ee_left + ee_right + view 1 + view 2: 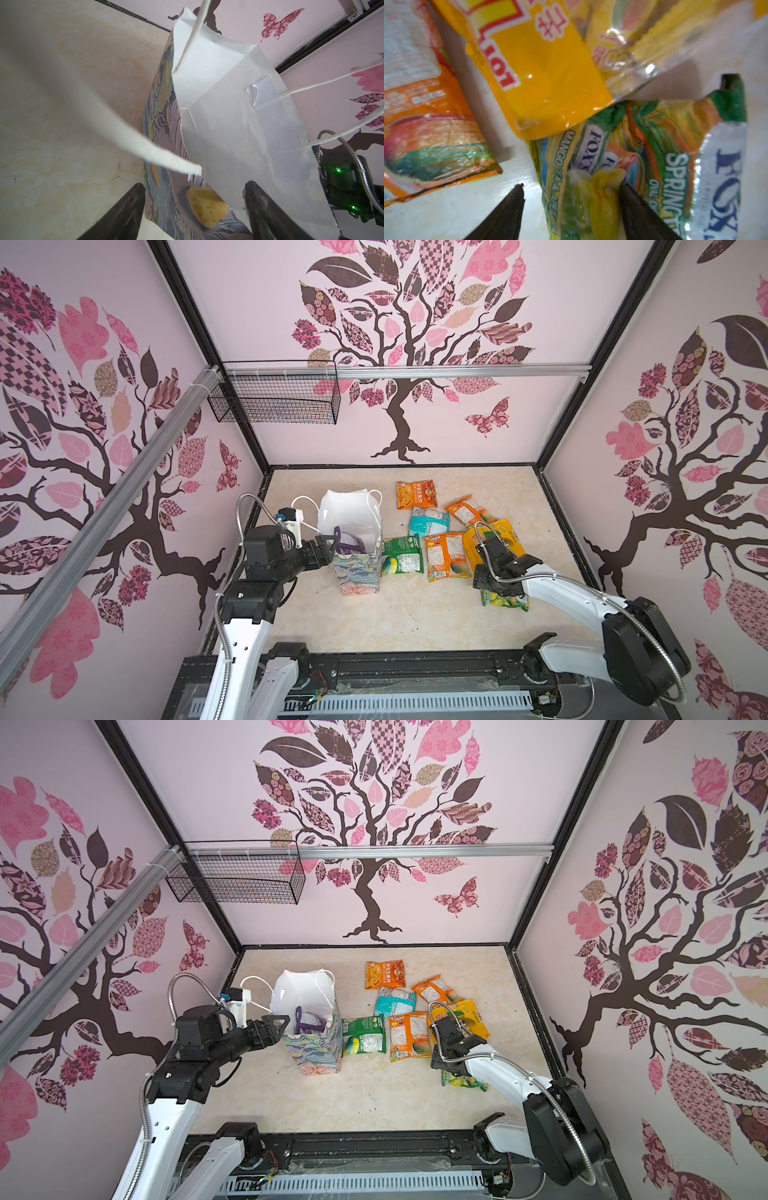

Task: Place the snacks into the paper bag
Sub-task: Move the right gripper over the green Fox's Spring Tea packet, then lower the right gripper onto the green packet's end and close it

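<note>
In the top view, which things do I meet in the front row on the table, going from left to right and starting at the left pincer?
left pincer → paper bag → dark green packet → orange packet → large yellow packet

Quick rundown of what you can actually read. In the right wrist view, the yellow-green packet [623, 166] has "FOX'S" on small white ovals and "MANGO" running along one side. It also has "SPRING T…" in big white letters with "OVAL" beside it, plus a large blue "FOX" on its silvery patch. The yellow packet [546, 83] overlapping it shows red "LOT" and a red Chinese character. The orange packet [425, 124] has only blurry fine print. In both top views, the far orange packet [417, 494] near the table's [374, 614] far edge has lettering too small to read.
</note>
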Tool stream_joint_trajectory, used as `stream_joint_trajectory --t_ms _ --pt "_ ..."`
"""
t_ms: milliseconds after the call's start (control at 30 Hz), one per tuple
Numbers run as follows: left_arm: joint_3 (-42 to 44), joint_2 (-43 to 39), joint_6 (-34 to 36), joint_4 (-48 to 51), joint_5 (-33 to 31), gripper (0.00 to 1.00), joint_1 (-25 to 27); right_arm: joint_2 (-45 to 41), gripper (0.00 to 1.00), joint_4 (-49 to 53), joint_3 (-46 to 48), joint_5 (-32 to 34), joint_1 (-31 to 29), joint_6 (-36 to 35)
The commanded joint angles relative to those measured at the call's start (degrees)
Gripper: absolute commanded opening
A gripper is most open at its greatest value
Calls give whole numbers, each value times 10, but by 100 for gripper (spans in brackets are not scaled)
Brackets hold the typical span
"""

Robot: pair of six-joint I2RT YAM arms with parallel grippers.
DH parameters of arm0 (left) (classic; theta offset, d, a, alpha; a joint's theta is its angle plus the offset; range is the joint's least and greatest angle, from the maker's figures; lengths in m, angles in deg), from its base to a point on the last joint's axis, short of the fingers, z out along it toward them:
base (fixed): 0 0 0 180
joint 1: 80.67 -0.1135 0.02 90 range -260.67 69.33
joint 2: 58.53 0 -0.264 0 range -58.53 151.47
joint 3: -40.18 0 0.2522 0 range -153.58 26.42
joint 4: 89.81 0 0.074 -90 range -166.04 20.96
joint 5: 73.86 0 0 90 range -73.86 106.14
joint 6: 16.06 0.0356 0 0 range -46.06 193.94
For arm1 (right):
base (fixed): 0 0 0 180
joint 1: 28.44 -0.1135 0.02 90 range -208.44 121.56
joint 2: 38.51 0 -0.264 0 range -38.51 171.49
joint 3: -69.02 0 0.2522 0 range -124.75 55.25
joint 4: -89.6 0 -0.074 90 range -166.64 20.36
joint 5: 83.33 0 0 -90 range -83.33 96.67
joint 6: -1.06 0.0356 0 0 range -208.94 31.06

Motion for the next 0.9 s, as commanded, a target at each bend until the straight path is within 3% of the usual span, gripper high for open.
stream_joint_trajectory --t_ms 0,267,500,600,733,867 --pt "8 -5 4 -7 6 79 2 10 73 15 0 -99 -46 18" --pt "8 -6 4 -7 6 79 2 -7 69 -40 -3 -167 -125 45" --pt "7 -7 5 -7 7 79 2 -25 68 -57 -45 -187 -135 21" --pt "7 -9 5 -5 4 79 2 -52 67 -18 -69 -157 -135 13" --pt "8 -11 5 -6 1 79 2 -87 66 73 -84 -60 -134 23" --pt "7 -11 5 -6 1 79 2 -119 66 118 -59 -4 -134 54"
